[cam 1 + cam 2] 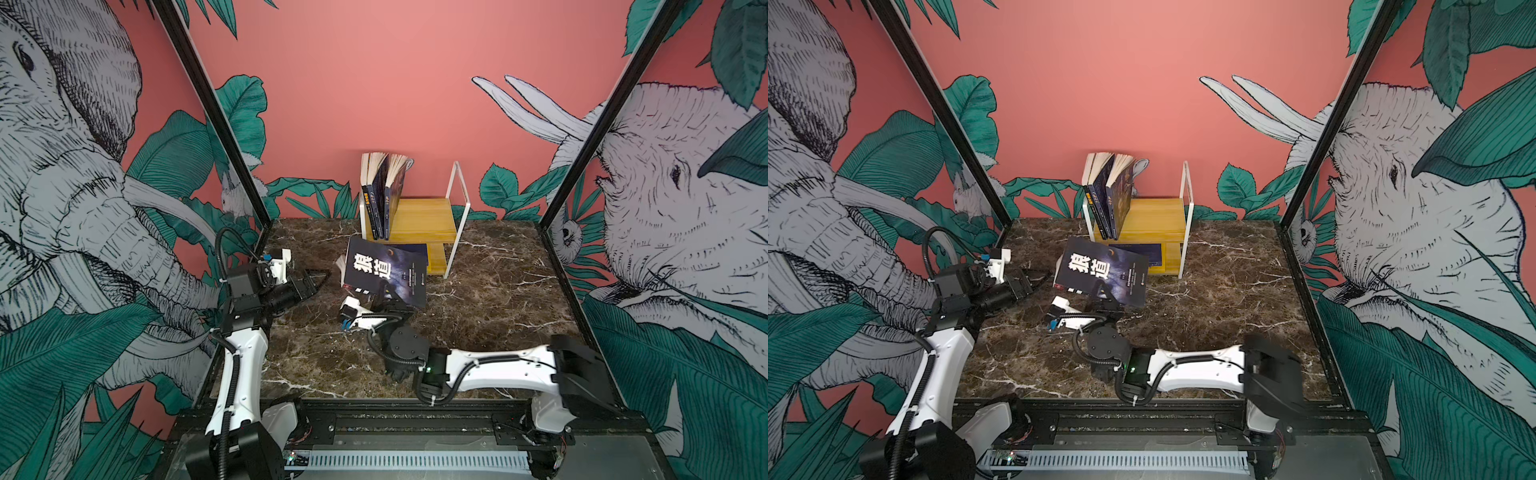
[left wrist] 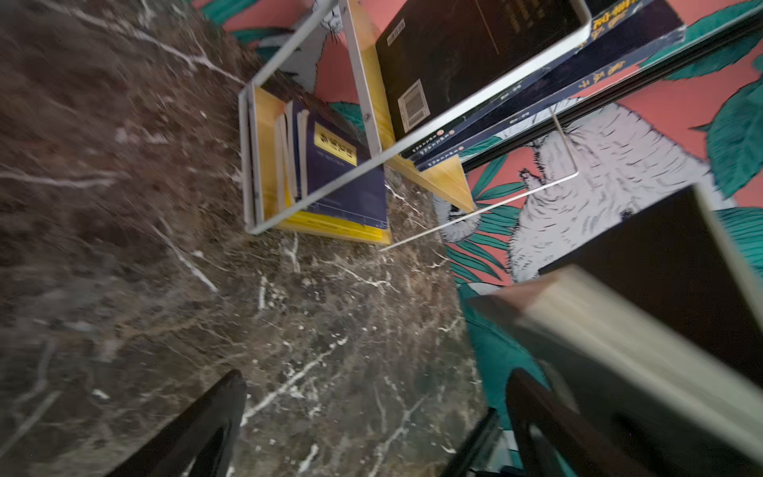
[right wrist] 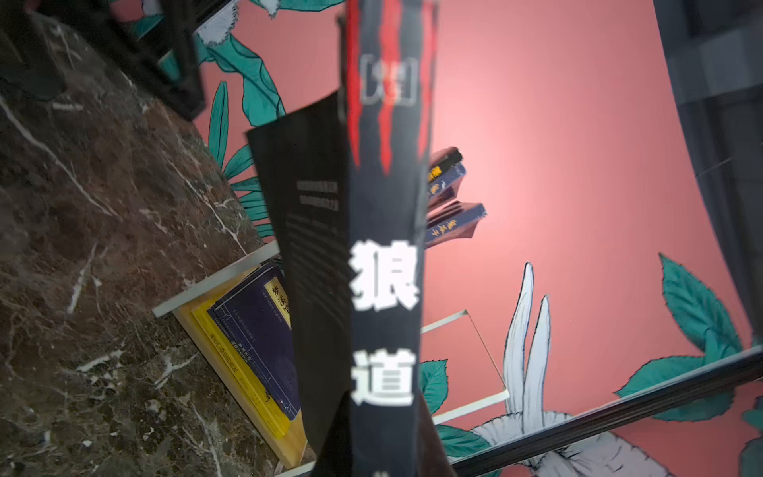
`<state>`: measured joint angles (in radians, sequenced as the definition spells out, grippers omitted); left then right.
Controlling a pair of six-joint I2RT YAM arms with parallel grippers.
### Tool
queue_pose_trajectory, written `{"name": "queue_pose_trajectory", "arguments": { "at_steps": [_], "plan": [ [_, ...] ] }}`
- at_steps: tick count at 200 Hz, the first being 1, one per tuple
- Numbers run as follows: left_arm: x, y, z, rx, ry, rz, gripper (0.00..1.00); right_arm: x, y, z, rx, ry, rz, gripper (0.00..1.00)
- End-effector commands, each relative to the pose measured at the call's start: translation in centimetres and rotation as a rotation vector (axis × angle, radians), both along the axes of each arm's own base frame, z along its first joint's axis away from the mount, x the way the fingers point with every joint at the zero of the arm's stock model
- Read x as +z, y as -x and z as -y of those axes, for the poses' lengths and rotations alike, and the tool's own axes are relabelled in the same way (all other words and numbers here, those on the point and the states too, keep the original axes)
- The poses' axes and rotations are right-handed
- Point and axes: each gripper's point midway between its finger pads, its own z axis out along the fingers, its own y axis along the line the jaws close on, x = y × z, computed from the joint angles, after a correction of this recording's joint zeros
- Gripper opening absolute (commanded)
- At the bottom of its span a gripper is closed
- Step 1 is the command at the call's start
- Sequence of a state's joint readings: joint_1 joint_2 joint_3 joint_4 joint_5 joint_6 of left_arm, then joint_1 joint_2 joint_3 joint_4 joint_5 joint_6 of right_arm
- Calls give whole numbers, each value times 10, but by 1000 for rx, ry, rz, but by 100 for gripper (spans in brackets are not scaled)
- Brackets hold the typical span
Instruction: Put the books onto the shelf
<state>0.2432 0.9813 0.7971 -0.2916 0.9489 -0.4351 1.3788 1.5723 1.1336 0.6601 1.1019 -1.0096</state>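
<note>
One book is in hand. In both top views the right gripper (image 1: 384, 296) is closed on the near long edge of the black paperback with big white characters (image 1: 386, 268), which seems lifted off the dark brown marble table (image 1: 498, 316). Its cover tilts up toward the camera; its long axis runs left to right in front of the small rack of yellowish wood boards in a thin white metal frame (image 1: 457, 195), which stands just behind it. The left gripper (image 1: 321, 279) hangs just beside the book's left edge, spread wide and holding nothing. On the upper board three upright paperbacks (image 1: 380, 195) lean at the left end, their pages fanned at the top; the right part of this board is bare.

In the left wrist view two black fingers (image 2: 198, 425) stand well apart over the veined marble with nothing between them; a pale matte page edge of the black paperback is close by but blurred. On the lower board lie navy paperbacks with a yellow title label (image 2: 338, 165).

In the right wrist view the smooth black spine, with white characters and red claw marks, rises straight from the gripper; the fingers themselves hardly show.

I judge that the right arm, already holding the book, must carry it forward and stand it in the bare space; the cover is thin and may bend, and the leaning neighbours may slide.
</note>
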Motion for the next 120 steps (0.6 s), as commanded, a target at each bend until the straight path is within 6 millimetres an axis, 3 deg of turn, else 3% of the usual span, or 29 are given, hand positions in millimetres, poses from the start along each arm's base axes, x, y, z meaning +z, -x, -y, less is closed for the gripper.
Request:
{"name": "queue_pose_trajectory", "arguments": {
  "at_steps": [1, 58, 86, 120],
  "plan": [
    [2, 6, -8, 33, -132, 87, 99, 41, -13, 43, -46, -234, -115, 0],
    [2, 24, -4, -1, -273, 219, 99, 133, -45, 113, -109, -567, -132, 0],
    [3, 34, 4, -39, -369, 302, 99, 148, -69, 122, -175, -626, -89, 0],
    [2, 46, 8, -36, -426, 367, 100, 148, -106, 124, -221, -743, -41, 0]
  ]
}}
